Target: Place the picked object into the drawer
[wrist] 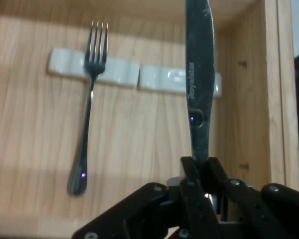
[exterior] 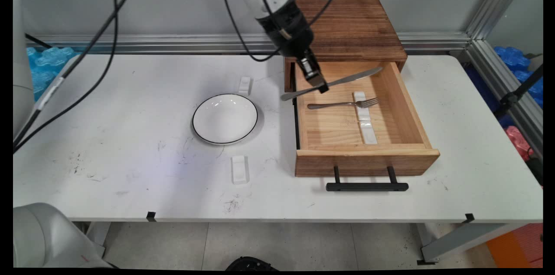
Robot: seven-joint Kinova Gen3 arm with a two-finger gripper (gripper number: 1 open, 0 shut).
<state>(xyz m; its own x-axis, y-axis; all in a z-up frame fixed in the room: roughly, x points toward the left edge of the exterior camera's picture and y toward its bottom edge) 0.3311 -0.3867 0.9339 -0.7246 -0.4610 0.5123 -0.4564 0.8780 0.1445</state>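
My gripper (exterior: 321, 88) (wrist: 200, 167) is shut on a steel table knife (exterior: 342, 81) (wrist: 199, 74), held level above the back left part of an open wooden drawer (exterior: 412, 106). The blade points right across the drawer. In the hand view the knife rises straight up from between the fingers, over the drawer floor (wrist: 134, 144). A fork (exterior: 342, 104) (wrist: 89, 99) lies in the drawer with its tines on a white cutlery rest (exterior: 360, 103) (wrist: 65, 62). A second white rest (exterior: 368, 132) (wrist: 162, 78) lies beside the first, partly behind the knife in the hand view.
The drawer belongs to a wooden cabinet (exterior: 351, 23) at the back; its black handle (exterior: 366, 186) juts toward the table's front. A white bowl with a dark rim (exterior: 224, 118) sits left of the drawer, with a white rest behind it (exterior: 245, 85) and another in front (exterior: 239, 169).
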